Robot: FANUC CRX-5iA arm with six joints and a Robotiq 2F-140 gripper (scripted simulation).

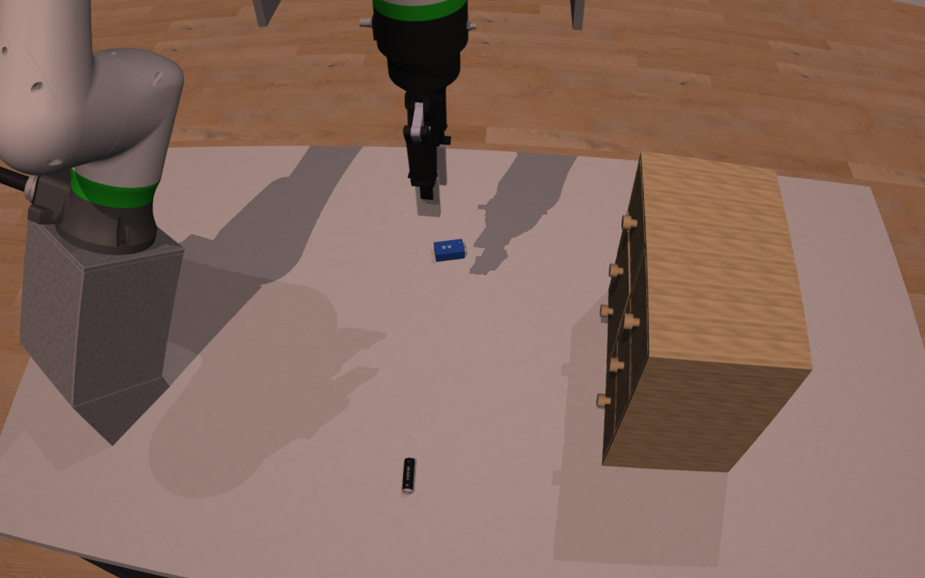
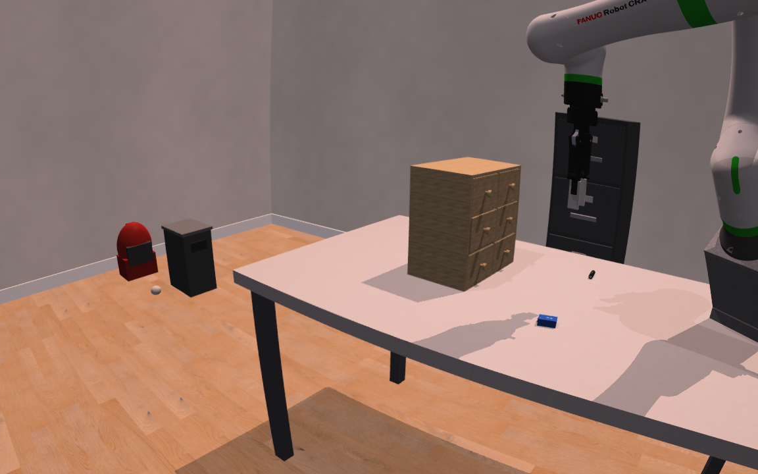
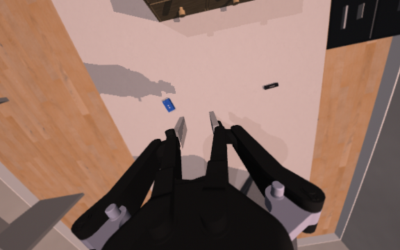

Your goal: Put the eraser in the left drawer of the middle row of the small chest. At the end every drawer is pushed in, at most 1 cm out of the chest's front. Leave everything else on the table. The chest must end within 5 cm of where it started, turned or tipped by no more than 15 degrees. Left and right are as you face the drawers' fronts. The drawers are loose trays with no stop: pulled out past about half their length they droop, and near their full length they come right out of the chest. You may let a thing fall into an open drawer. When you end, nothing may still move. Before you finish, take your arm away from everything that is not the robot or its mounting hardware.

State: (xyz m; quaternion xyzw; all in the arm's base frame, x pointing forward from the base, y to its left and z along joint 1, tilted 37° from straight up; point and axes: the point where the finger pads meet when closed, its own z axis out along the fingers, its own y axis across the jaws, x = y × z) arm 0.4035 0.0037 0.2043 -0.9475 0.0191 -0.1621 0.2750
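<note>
On the pale table [image 1: 307,445], the gripper [image 3: 197,126] hangs high, fingers partly spread and empty. The blue eraser [image 3: 169,105] lies below, slightly left. Judged step: pre-grasp alignment; next, descend over it.

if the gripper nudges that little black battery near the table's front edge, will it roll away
Probably yes: the battery looks like a cylinder lying on its side, so a sideways nudge would likely roll it. The table looks smooth, offering little to stop it. Pushed along its length, it should slide instead.
</note>
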